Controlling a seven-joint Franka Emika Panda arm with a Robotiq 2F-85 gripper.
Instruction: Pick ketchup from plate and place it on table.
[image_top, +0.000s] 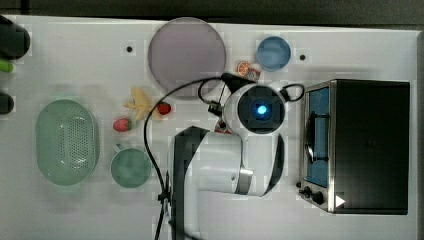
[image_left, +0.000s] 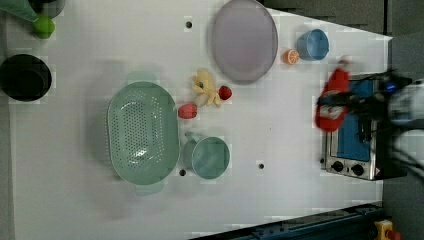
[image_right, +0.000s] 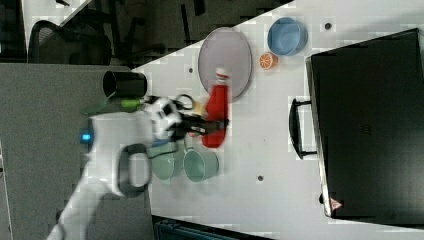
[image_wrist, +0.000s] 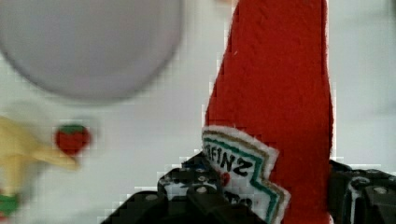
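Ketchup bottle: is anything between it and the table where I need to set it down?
Nothing visible. The gripper holds the ketchup bottle in the air, off the plate, with bare table beneath. The nearest things, a small tomato and an orange slice, lie off to the sides.

Red ketchup (image_wrist: 280, 93), mauve plate (image_wrist: 88, 42)

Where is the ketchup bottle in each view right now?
Top view: ketchup bottle mostly under the wrist, cap beside the orange slice.
Left view: right side, by the oven.
Right view: centre, below the plate.
Wrist view: close up.
Shared landmark: plate.
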